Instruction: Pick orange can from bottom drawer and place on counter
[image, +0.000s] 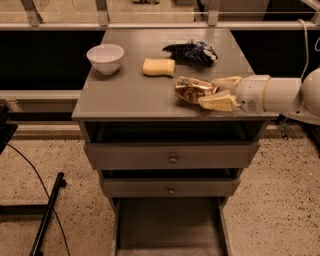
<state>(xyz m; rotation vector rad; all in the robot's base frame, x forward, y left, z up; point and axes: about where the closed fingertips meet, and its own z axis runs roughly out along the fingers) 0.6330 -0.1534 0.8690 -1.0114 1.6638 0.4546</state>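
The can (191, 90) is out of the drawer (167, 225) and lies tilted on the table (125, 95), near the front right edge. The pincer (210, 93) holds its right end between both fingers. In my judgement, only letting go and pulling away are left.

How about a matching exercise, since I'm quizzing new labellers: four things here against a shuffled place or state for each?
1. orange can
2. white bowl
3. bottom drawer
4. gripper

A. pulled open, lowest of three
B. back left of the counter
C. over the counter's right edge, shut on the can
D. on its side, right front of the counter

Pairs: 1-D, 2-B, 3-A, 4-C
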